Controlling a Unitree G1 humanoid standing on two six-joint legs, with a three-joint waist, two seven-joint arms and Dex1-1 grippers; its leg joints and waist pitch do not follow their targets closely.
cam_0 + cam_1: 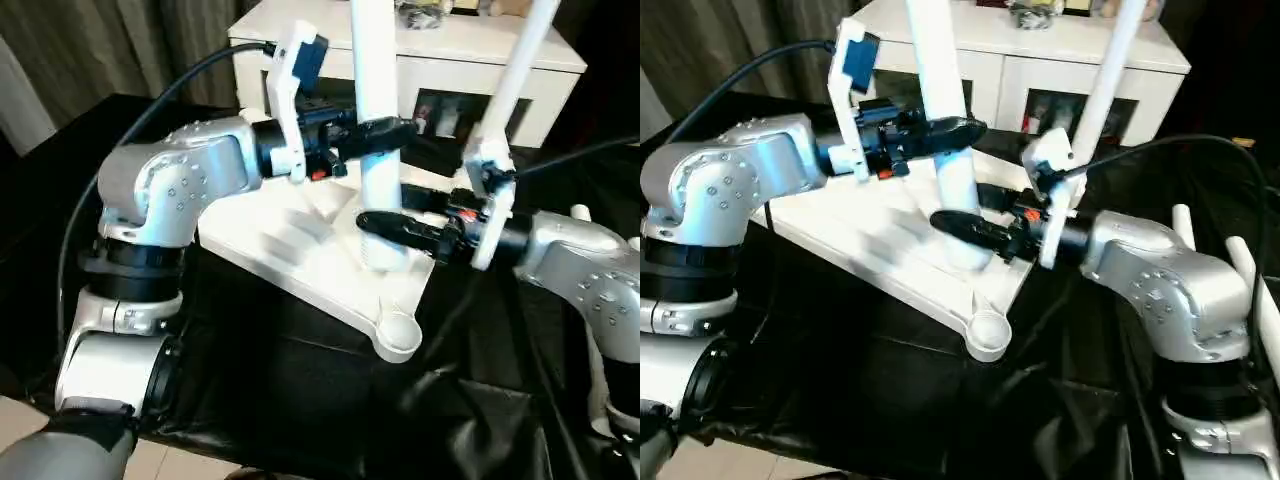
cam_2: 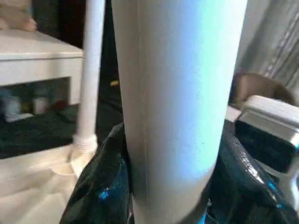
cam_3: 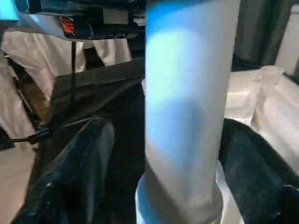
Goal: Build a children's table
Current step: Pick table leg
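The children's table top (image 1: 300, 240) lies upside down on the black-covered work table, its ribbed underside facing up. A white leg (image 1: 375, 60) stands upright in a socket near the top's right side. My left gripper (image 1: 385, 132) is shut on this leg partway up; in the left wrist view its black fingers (image 2: 100, 186) press both sides of the tube (image 2: 177, 93). My right gripper (image 1: 385, 228) sits lower, just above the socket, open around the leg (image 3: 187, 116), with a gap beside its fingers (image 3: 74, 163). A second leg (image 1: 515, 70) stands in the far corner.
An empty round corner socket (image 1: 398, 335) juts toward me at the top's near corner. A white cabinet (image 1: 450, 50) stands behind the work table. More white tubes (image 1: 1240, 270) lie by my right arm. Black cloth (image 1: 300, 400) hangs over the near edge.
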